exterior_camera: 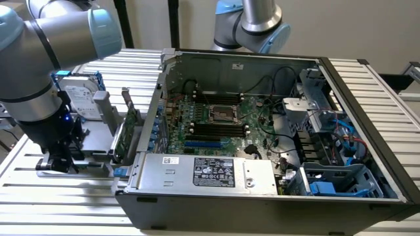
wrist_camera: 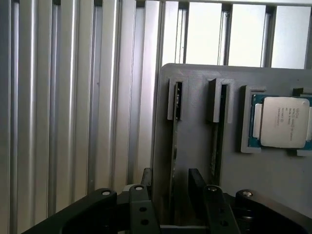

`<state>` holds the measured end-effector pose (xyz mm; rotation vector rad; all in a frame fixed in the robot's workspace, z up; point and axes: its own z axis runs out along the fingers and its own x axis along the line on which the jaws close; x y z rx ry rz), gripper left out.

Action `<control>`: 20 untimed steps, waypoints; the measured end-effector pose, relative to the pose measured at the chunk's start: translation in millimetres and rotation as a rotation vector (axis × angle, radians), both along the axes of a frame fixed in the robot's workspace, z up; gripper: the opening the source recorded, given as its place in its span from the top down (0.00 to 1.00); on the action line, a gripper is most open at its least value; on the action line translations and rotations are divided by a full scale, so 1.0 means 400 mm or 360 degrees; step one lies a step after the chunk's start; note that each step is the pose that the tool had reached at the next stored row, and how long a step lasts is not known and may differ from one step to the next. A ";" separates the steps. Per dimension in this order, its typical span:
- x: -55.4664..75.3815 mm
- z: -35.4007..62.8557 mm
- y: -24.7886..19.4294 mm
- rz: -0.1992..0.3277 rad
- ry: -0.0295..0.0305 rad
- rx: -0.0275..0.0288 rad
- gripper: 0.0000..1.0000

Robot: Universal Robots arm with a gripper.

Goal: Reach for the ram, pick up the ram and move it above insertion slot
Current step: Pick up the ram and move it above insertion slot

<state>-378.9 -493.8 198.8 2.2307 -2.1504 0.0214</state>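
In the wrist view the ram (wrist_camera: 174, 146) stands on edge in a grey holder (wrist_camera: 195, 161), showing as a thin dark strip with one end in a grey clip. My gripper (wrist_camera: 171, 187) is open and straddles it, one black finger (wrist_camera: 147, 179) on each side with a gap to the stick. A second stick (wrist_camera: 218, 131) stands parallel beside it. In the exterior view my gripper (exterior_camera: 58, 164) is low over the holder at the exterior view's left, outside the computer case. The black insertion slots (exterior_camera: 217, 130) lie parallel on the motherboard inside the case.
A processor chip (wrist_camera: 285, 122) sits in the holder beside the sticks. A green expansion card (exterior_camera: 125, 132) stands between my gripper and the open case (exterior_camera: 262, 206), and a grey hard drive stands behind my gripper. A blue slot (exterior_camera: 202, 144), silver processor socket (exterior_camera: 223, 112) and power supply (exterior_camera: 210, 172) are inside. A second arm (exterior_camera: 253, 24) stands behind.
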 end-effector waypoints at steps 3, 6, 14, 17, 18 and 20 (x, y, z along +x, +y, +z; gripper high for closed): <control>-0.001 -0.002 0.000 -0.0038 0.00007 0.00015 0.58; -0.002 -0.006 -0.001 -0.0055 0.00032 0.00020 0.58; -0.002 -0.013 -0.001 -0.0055 0.00034 0.00106 0.73; -0.002 -0.013 -0.001 -0.0055 0.00036 0.00153 0.78; -0.002 -0.013 -0.001 -0.0055 0.00036 0.00167 0.85; -0.002 -0.013 -0.001 -0.0055 0.00040 0.00184 0.85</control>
